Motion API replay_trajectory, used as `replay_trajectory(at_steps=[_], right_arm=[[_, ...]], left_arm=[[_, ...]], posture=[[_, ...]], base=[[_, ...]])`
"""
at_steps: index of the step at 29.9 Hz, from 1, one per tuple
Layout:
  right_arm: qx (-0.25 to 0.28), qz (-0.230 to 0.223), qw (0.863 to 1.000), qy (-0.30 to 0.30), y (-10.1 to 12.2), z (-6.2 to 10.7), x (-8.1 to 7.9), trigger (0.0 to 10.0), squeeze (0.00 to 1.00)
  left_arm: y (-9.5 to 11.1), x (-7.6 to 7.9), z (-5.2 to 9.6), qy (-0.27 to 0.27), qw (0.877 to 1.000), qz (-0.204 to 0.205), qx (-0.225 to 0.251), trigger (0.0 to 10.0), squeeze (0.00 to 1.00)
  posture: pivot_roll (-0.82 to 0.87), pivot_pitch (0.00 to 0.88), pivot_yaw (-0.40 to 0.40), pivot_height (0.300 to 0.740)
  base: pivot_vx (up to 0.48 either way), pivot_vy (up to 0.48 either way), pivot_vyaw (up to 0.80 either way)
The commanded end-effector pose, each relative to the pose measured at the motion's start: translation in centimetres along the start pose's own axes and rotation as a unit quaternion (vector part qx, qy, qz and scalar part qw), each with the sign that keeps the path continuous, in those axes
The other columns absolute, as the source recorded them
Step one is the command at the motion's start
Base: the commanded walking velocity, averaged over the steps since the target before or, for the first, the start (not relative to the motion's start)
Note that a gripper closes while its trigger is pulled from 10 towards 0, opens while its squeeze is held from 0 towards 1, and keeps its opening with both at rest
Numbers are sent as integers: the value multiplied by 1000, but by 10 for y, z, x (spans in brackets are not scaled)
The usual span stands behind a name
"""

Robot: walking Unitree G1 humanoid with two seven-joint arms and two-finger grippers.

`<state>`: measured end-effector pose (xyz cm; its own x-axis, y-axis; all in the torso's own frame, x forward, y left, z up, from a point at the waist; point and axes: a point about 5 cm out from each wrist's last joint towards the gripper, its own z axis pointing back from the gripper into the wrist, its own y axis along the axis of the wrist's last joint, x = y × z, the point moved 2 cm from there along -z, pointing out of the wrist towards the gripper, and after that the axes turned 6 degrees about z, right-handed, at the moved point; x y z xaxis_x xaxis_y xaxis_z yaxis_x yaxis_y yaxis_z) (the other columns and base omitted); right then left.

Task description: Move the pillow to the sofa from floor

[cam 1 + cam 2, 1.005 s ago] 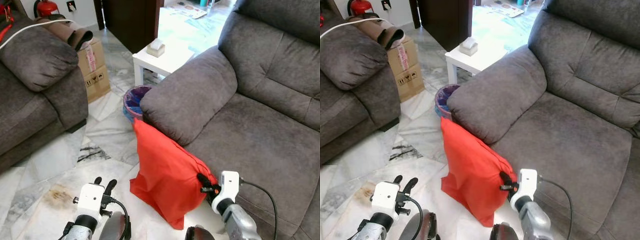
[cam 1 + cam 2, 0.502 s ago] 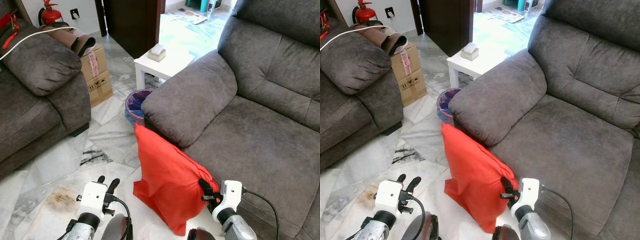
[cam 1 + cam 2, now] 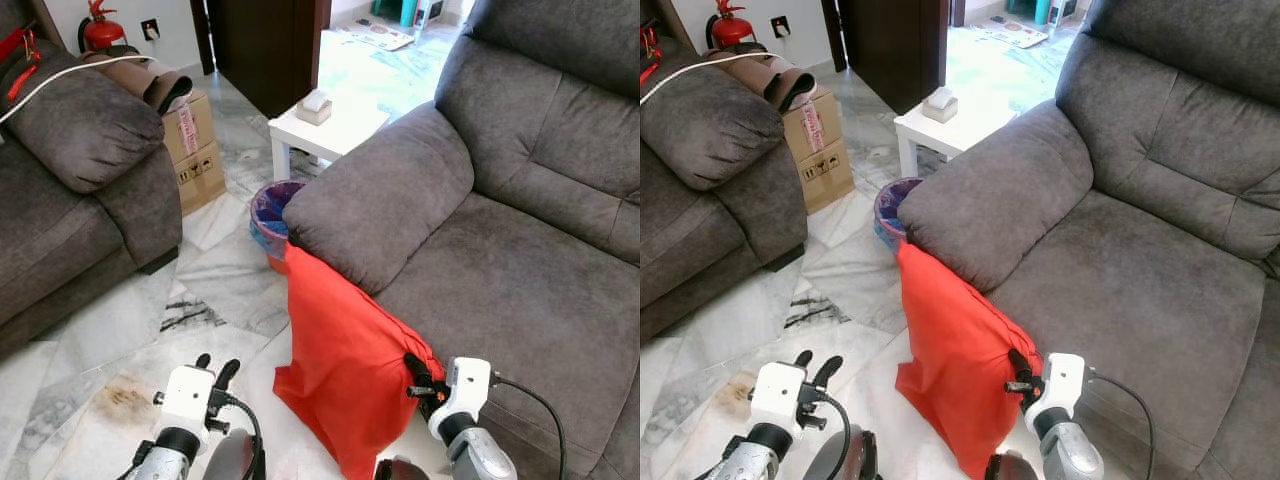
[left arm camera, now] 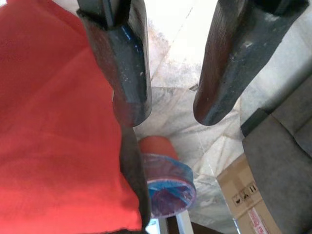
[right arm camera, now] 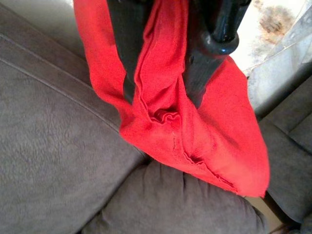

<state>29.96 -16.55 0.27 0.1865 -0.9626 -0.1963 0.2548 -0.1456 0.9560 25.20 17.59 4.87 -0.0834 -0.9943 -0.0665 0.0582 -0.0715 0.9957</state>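
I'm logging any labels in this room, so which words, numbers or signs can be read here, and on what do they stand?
Cardboard box: black handling symbols printed on its side, pictures and not words; no text can be read there.
Strip of tape on the cardboard box: red print, too small and blurred to read.
Fire extinguisher: any label is too small to read.
Red pillow, sofa, white side table: no text.
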Motion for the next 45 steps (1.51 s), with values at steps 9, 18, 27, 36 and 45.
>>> replay_trajectory(at_steps=[9,18,27,36,45], right_arm=[[34,26,999,28,17,-2,0,10000,0],[12,73,992,104,18,-5,-13,10000,0],[-5,109,977,183,23,-3,-12,10000,0],[-57,158,908,383,23,14,-33,10000,0],[-148,213,816,517,3,44,-39,10000,0]], left_arm=[[-5,-1,2,-4,1000,1,-9,10000,0],[-8,-8,3,-12,1000,-12,-19,10000,0],[-16,-19,13,-91,991,-71,-62,10000,0],[-11,-21,15,-182,974,-102,-91,10000,0],[-11,-11,40,-361,904,-166,-157,10000,0]], posture=[[94,127,-43,736],[90,122,-51,740],[98,125,-47,740],[96,129,-40,740],[103,122,-40,740]], base=[[0,0,0],[0,0,0],[0,0,0],[0,0,0],[0,0,0]])
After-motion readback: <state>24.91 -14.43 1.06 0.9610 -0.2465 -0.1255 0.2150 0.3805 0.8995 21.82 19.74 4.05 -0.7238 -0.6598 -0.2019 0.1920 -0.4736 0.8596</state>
